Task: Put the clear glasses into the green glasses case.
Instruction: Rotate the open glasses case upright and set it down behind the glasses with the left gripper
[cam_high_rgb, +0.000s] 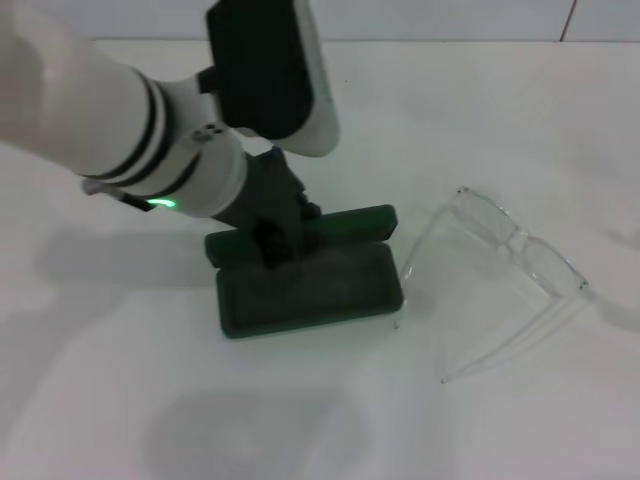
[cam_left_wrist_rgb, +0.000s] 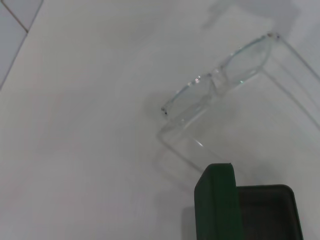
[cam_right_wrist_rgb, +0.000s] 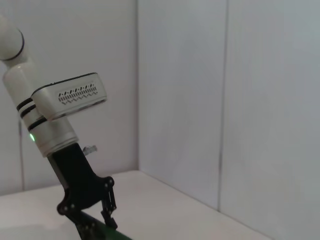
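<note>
**Case Stands Open, Glasses Still Wait on the Counter**

The left tool (cam_high_rgb: 272, 243) is down at the hinge side of the green glasses case (cam_high_rgb: 310, 285), at about 12 o'clock of the tray, its dark fingers at the raised lid. From the right wrist view the fingers look close together at the lid's edge, but whether they pinch it or merely rest against it cannot be told. The case lies open near the middle of the white counter (cam_high_rgb: 120, 400), its dark-lined tray facing up and holding nothing, the lid upright behind it.

The clear glasses (cam_high_rgb: 520, 250) lie on the counter at 3 o'clock of the case, just beside it, arms unfolded; one arm tip comes close to the case's near right corner, and whether it touches cannot be made out. The lens front faces away from the case, toward 2 o'clock.

The right tool is not in view; its wrist camera looks across at the left arm from well off to the side.

By the look of things the opening step is done or nearly done, and the main work remains: picking up the glasses, laying them in the tray, and likely closing the lid.

Count: one case, one pair of glasses, two arms moving.
</note>
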